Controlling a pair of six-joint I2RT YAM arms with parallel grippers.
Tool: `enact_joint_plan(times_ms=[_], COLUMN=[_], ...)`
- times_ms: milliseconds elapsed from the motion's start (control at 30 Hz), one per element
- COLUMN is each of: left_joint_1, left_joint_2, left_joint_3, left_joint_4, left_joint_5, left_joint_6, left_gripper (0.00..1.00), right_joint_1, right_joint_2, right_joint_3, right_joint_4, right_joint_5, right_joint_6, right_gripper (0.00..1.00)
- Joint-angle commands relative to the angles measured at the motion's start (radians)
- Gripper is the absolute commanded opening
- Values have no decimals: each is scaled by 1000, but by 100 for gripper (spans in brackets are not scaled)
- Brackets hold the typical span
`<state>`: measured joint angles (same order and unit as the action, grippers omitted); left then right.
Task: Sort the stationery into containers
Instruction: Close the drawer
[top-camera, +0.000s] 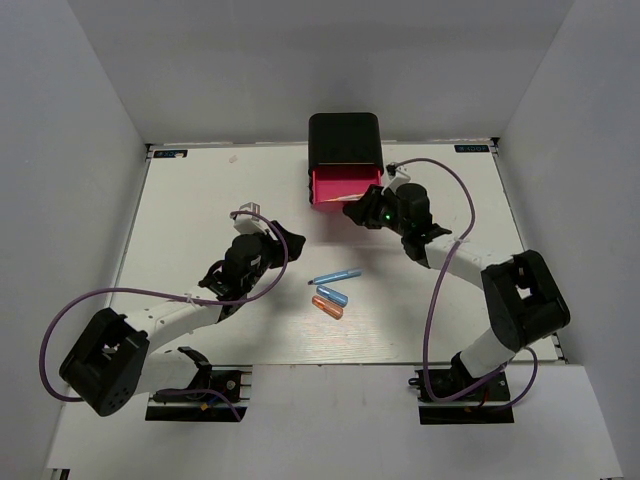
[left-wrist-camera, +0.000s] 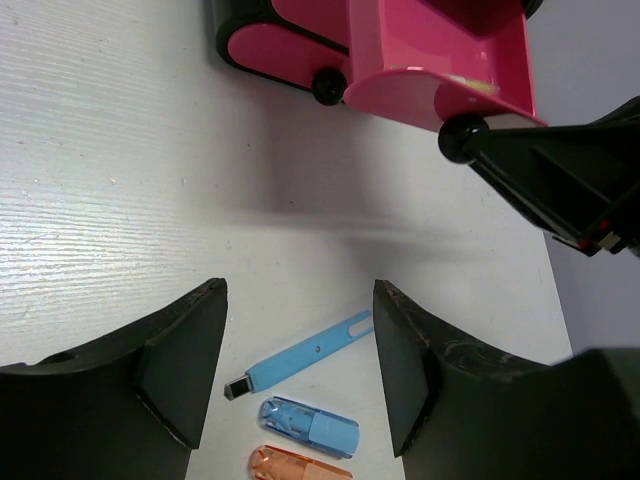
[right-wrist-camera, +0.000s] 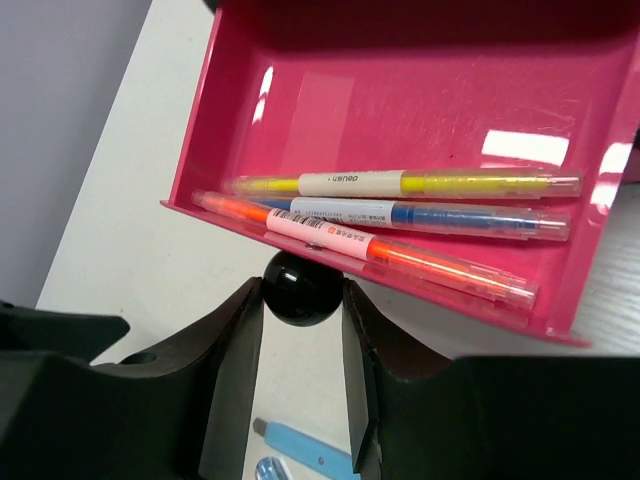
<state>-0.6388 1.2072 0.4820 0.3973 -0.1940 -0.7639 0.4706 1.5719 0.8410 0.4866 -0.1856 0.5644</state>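
Right end effector (right-wrist-camera: 302, 297) clamped on glossy round black knob (right-wrist-camera: 300, 283) of pink drawer (right-wrist-camera: 400, 90), left end effector (left-wrist-camera: 300, 300) apart

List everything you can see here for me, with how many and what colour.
cabinet: 1, black, far middle of the table
open drawer: 1, pink, pulled out of the cabinet
closed drawer: 1 seen, pink, below the open one
knobs: 2, black, one on the open drawer's front and one on the closed drawer's front
yellow pen, blue pen, orange pen: 3, side by side inside the open drawer
thin stick: 1, light blue, loose at mid-table
blue capsule: 1, just nearer than the stick
orange capsule: 1, beside the blue one
table: 1, white
left gripper: black, open, above the loose items
right gripper: black, closed around the open drawer's knob
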Motion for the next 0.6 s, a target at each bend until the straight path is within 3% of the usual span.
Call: enact_joint_plan(times_ms=[0,567], left_joint_1=[-4,-4], left_joint_2=[-3,-80], left_joint_3=[-5,-43], left_joint_4=[26,-20], left_joint_5=[-1,-19], left_joint_6=[8,8], left_gripper=[70,70], right_joint_1=[-7,-46], right_joint_2=[4,177], right_joint_3=[73,308], right_joint_4=[69,35], right_joint_5=[37,34], right_joint_6=[-55,-127], right_gripper=[38,39])
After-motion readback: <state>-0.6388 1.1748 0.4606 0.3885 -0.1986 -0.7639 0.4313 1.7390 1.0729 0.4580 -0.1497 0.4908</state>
